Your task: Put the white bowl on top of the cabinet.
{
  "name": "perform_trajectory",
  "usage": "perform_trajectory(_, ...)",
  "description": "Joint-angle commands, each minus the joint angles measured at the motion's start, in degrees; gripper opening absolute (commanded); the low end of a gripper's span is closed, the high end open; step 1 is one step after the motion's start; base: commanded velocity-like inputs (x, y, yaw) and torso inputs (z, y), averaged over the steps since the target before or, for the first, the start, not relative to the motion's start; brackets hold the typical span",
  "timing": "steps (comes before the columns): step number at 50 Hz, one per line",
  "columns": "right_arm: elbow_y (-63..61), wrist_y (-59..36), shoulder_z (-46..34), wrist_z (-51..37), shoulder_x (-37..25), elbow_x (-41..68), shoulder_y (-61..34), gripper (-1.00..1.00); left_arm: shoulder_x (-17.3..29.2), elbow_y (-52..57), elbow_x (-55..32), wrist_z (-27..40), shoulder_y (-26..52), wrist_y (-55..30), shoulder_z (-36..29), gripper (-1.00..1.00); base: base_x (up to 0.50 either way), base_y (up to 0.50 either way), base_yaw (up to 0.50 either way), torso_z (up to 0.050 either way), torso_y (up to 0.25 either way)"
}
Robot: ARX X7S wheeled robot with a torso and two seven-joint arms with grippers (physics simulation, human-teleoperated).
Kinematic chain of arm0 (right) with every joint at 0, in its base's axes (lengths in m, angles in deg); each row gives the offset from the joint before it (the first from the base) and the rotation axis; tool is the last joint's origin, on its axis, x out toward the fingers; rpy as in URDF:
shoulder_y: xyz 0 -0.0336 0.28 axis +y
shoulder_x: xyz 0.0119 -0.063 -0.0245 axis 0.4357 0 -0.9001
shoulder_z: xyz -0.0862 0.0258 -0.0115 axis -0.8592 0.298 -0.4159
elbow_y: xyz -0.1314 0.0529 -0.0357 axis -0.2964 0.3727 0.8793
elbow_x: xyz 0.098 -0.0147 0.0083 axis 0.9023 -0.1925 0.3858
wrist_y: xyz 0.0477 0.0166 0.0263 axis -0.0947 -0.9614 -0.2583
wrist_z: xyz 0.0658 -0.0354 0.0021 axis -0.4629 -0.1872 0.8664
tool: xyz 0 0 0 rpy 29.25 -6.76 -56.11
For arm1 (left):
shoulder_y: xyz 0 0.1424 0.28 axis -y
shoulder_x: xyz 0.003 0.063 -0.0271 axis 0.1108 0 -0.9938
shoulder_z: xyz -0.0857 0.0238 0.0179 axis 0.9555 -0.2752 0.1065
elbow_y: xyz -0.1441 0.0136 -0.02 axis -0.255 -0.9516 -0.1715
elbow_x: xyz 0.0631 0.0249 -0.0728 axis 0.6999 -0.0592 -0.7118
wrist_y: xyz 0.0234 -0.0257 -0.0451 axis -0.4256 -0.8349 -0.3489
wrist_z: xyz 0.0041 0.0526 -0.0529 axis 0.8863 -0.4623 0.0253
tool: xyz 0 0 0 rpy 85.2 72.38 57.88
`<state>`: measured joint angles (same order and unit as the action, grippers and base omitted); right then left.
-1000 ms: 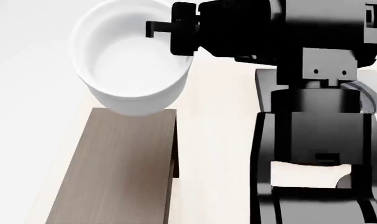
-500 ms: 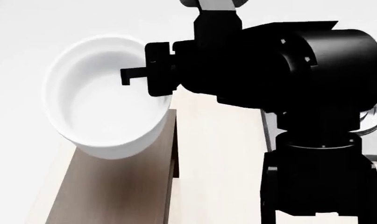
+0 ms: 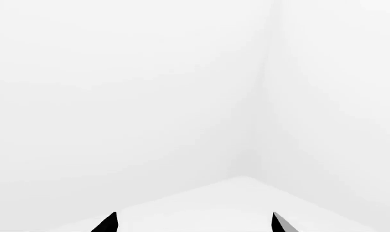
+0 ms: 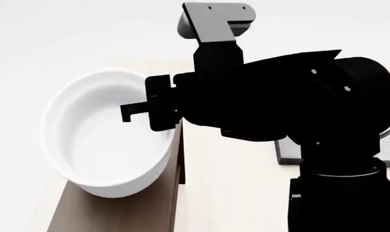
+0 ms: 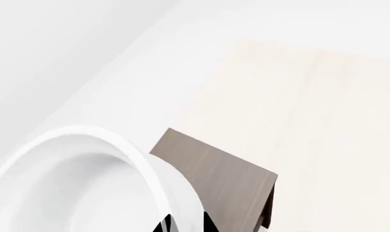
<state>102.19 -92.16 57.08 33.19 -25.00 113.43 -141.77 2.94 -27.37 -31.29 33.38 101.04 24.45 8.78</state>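
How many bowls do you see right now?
1. The white bowl hangs tilted above the cabinet, with the right gripper on its rim. The arm hides part of the table, so another could be out of sight.

The bench [image 4: 227, 169] is a pale, cream-coloured wood surface. The cabinet [image 4: 111, 212], a long dark-brown box with a lighter top, rests directly on it, below the right gripper [image 4: 140, 112]. A grey stove plate [image 4: 286, 153] also lies on the bench, on the arm's other side from the gripper, mostly hidden by the arm.
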Motion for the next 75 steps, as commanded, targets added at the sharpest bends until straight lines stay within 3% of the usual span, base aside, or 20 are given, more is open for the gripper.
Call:
perform_trajectory(1, -2.15, 0.11, 0.5, -6.0, -1.9, 10.77, 0.11, -1.0, 0.04, -0.53, 0.03, 0.08, 0.03, 0.24, -0.21, 1.0, 0.0, 0.0, 0.0, 0.0, 0.0)
perform_trajectory(47, 5.31, 13.32, -13.7, 5.39, -2.23, 5.48, 2.14, -1.0, 0.34, -1.71, 0.28, 0.63, 0.21, 1.17, -0.83, 1.0, 0.0, 0.0, 0.0, 0.0, 0.0)
perform_trajectory(48, 6.82, 14.07, -13.44, 4.8, -1.92, 4.91, 1.86, 1.0, 0.35, -1.67, 0.16, 0.61, 0.24, 1.1, -0.8, 1.0, 0.0, 0.0, 0.0, 0.0, 0.0)
perform_trajectory(63, 0.38, 19.85, -14.03, 6.23, -5.3, 3.08, 3.45, 1.0, 0.51, -0.73, -0.05, 0.94, 0.09, 0.41, -1.03, 1.0, 0.0, 0.0, 0.0, 0.0, 0.0)
perform_trajectory(75, -3.26, 25.03, -9.46, 4.49, -8.95, 2.97, 3.95, 1.0, 0.55, -1.14, -0.01, 0.82, 0.09, 0.86, -1.33, 1.0, 0.0, 0.0, 0.0, 0.0, 0.0)
